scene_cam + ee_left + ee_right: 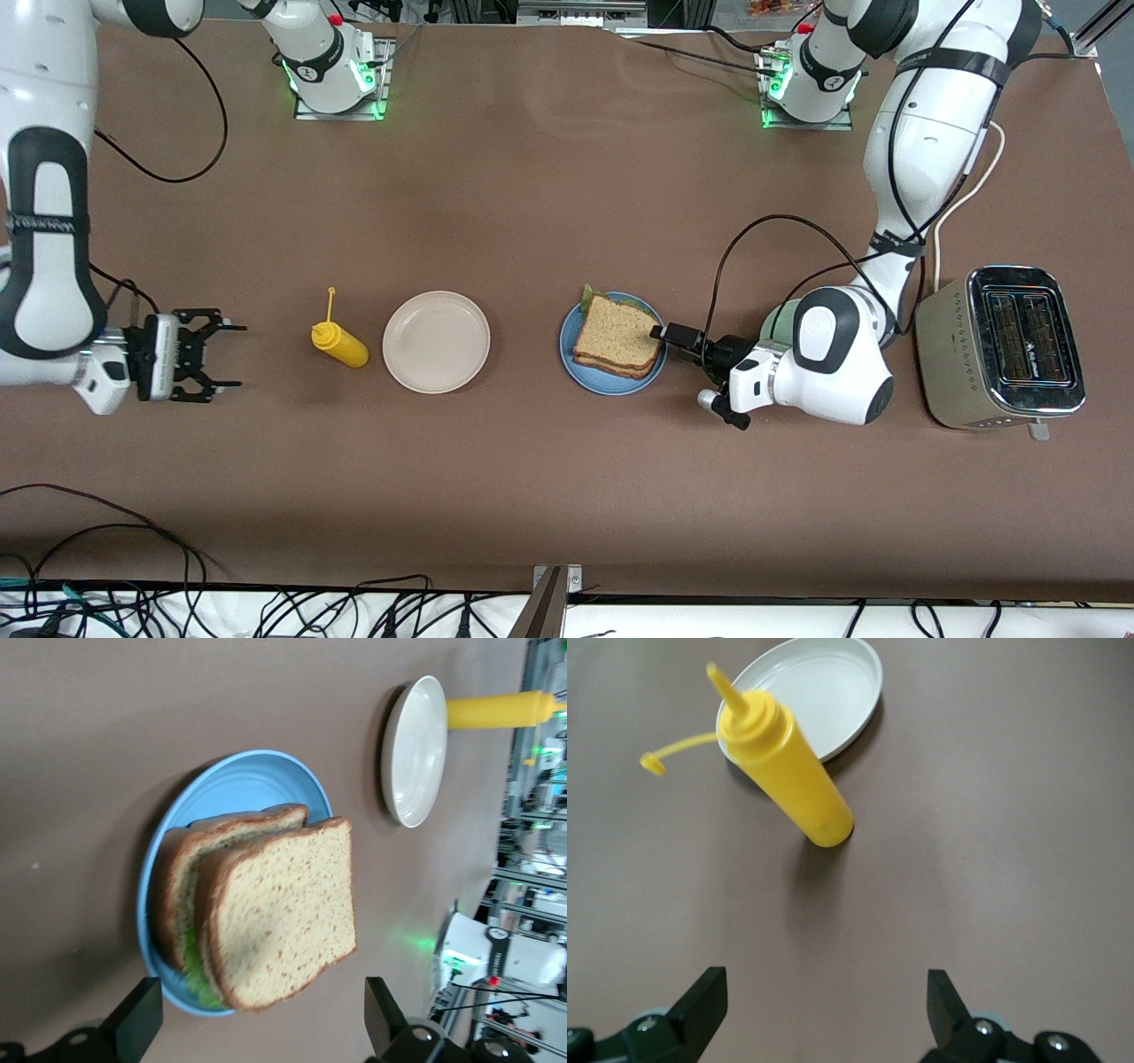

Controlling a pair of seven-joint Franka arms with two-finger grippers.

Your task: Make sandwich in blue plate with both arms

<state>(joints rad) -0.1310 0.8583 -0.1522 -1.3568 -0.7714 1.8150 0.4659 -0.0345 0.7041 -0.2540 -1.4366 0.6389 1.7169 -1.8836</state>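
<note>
Brown table: left end effector point(663, 334) spread wide beside sandwich point(618, 337); right end effector point(232, 356) moves, spread.

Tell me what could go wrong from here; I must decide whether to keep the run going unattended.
The top slice of the sandwich sits skewed, inside the blue plate edge; a bump could slide it off. The open left gripper is right at that edge, so pulling back carelessly might drag the bread. The open right gripper faces the upright yellow bottle, which could topple if nudged.
</note>
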